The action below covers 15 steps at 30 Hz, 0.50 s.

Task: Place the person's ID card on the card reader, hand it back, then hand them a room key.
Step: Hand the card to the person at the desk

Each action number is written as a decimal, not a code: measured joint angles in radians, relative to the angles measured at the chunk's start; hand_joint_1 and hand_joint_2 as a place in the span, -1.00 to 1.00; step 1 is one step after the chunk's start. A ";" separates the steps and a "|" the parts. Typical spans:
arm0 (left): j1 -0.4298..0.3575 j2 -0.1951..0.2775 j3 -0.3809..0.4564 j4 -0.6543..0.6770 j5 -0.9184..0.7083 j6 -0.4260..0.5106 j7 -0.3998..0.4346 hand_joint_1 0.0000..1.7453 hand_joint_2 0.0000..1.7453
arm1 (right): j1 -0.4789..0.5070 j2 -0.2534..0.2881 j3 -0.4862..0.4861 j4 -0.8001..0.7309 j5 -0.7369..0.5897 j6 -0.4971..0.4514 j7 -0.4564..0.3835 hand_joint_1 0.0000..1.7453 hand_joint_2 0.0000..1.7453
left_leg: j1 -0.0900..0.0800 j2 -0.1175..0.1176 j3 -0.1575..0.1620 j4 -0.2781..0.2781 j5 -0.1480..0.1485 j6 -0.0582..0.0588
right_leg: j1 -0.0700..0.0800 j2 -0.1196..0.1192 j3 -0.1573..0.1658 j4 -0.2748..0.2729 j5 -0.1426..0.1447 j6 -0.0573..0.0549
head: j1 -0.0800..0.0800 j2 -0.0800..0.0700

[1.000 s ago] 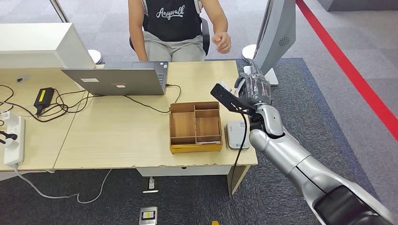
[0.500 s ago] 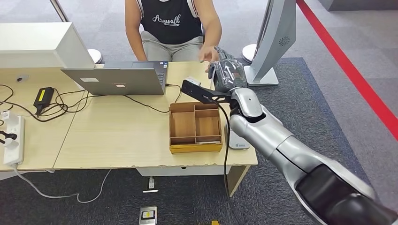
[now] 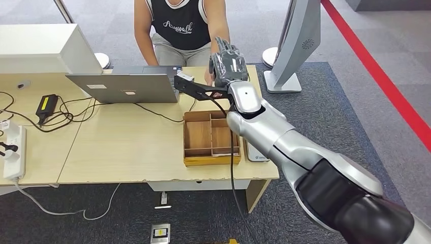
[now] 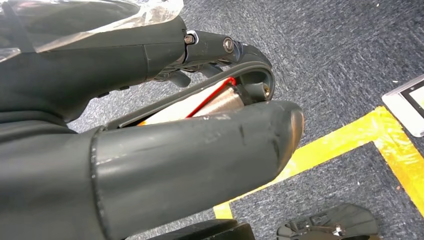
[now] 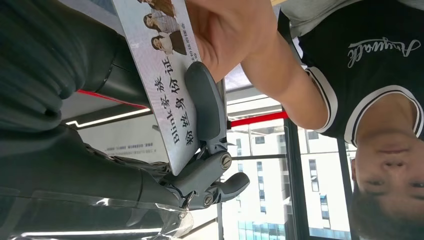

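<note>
My right hand (image 3: 229, 65), dark-fingered under a clear plastic wrap, was raised past the far edge of the pale wooden desk (image 3: 127, 142), toward the seated person in the black printed top (image 3: 184, 25). It held the person's ID card (image 5: 162, 75), a thin white laminated rectangle with small photos and printed lettering, pinched flat between the thumb and the fingers (image 5: 205, 107). The wrist view showed the person's hand (image 5: 225, 35) already touching the card's free end, so I judged this to be the hand-back, with the room key yet to come.

The card looked light, stiff and slick. I judged it would slide rather than bend, and that a grip across its flat faces near one short edge suits it, leaving the other end free for the taker. Letting go too early could drop it; holding on too long would set up a tug.

My left hand (image 4: 150, 125) hung low over dark carpet with a yellow tape line (image 4: 350, 145); its fingers were curled in, and something pale with a red line lay between them, which I could not identify.

On the desk, the open wooden divided tray (image 3: 211, 138) sat nearest me, the small white card reader (image 3: 256, 152) just beside its right wall. A grey laptop (image 3: 124, 87) stood toward the desk's far edge.
</note>
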 joint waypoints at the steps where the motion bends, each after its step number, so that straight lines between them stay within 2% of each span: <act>1: 0.000 0.000 0.000 0.000 0.000 0.000 0.000 -1.00 -1.00 | -0.005 0.006 0.003 0.011 0.001 -0.002 0.004 1.00 1.00 | 0.000 0.000 0.000 0.000 0.000 0.000 | 0.000 0.000 0.000 0.000 0.000 0.000 | 0.000 0.000; 6: 0.003 0.001 0.000 0.000 -0.001 0.003 0.000 -1.00 -1.00 | -0.021 0.028 0.015 0.055 0.000 -0.019 0.033 1.00 1.00 | 0.000 0.000 0.000 0.000 0.000 0.000 | 0.000 0.000 0.000 0.000 0.000 0.000 | 0.000 0.000; 9: 0.004 0.001 0.000 0.000 -0.003 0.004 0.000 -1.00 -1.00 | -0.029 0.035 0.022 0.076 0.001 -0.021 0.040 0.85 1.00 | 0.000 0.000 0.000 0.000 0.000 0.000 | 0.000 0.000 0.000 0.000 0.000 0.000 | 0.000 0.000; 10: 0.004 0.001 0.000 0.000 -0.004 0.004 0.000 -1.00 -1.00 | -0.031 0.037 0.024 0.083 0.002 -0.021 0.040 0.71 1.00 | 0.000 0.000 0.000 0.000 0.000 0.000 | 0.000 0.000 0.000 0.000 0.000 0.000 | 0.000 0.000; 11: 0.004 0.001 0.000 0.000 -0.004 0.004 0.000 -1.00 -1.00 | -0.032 0.037 0.026 0.089 0.002 -0.021 0.041 0.37 1.00 | 0.000 0.000 0.000 0.000 0.000 0.000 | 0.000 0.000 0.000 0.000 0.000 0.000 | 0.000 0.000; 13: 0.004 0.001 0.000 0.000 -0.004 0.004 0.000 -1.00 -1.00 | -0.033 0.037 0.030 0.099 0.001 -0.020 0.043 -0.53 1.00 | 0.000 0.000 0.000 0.000 0.000 0.000 | 0.000 0.000 0.000 0.000 0.000 0.000 | 0.000 0.000; 14: 0.004 0.001 0.000 0.000 -0.004 0.004 0.000 -1.00 -1.00 | -0.032 0.036 0.033 0.103 0.000 -0.019 0.045 -0.89 1.00 | 0.000 0.000 0.000 0.000 0.000 0.000 | 0.000 0.000 0.000 0.000 0.000 0.000 | 0.000 0.000; 15: 0.004 0.001 0.000 0.000 -0.004 0.004 0.000 -1.00 -1.00 | -0.032 0.036 0.035 0.106 0.000 -0.018 0.046 -1.00 1.00 | 0.000 0.000 0.000 0.000 0.000 0.000 | 0.000 0.000 0.000 0.000 0.000 0.000 | 0.000 0.000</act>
